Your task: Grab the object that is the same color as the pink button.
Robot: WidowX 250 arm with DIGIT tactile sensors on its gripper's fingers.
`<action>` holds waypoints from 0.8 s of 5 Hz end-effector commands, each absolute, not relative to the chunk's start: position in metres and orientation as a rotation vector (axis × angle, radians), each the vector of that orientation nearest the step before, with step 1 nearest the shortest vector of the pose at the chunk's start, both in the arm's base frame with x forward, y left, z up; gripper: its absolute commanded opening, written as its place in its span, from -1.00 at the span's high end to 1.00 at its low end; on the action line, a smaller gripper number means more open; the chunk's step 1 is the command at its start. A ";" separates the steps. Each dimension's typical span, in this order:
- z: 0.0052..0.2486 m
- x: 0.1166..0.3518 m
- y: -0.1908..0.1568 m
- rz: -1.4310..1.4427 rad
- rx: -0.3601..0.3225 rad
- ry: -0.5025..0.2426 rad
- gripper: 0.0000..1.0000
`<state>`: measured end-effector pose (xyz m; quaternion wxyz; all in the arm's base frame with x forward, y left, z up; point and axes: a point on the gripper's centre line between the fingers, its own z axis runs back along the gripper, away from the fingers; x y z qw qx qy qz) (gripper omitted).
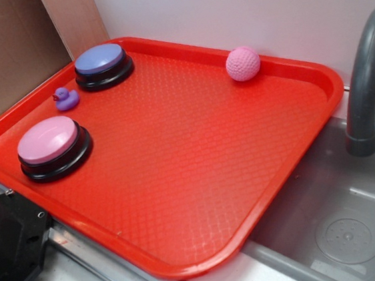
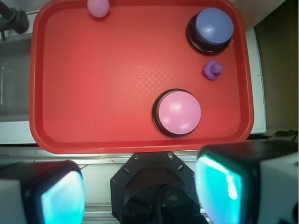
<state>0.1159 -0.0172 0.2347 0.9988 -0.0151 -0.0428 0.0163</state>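
With our hand (image 2: 140, 191) gaping wide and empty, we are aiming past the pink button (image 2: 178, 112) for the far pink ball (image 2: 98, 7).

I can read no text, label, brand, number or sign in either of my views; the red tray (image 1: 295, 142) and everything standing on it are plain, unmarked surfaces.
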 end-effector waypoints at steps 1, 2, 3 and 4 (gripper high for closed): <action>0.235 0.116 -0.017 0.033 -0.030 -0.086 -1.00; 0.211 0.166 -0.030 -0.003 -0.065 -0.184 -1.00; 0.191 0.207 -0.045 0.019 -0.068 -0.224 -1.00; 0.165 0.233 -0.056 0.048 -0.031 -0.225 -1.00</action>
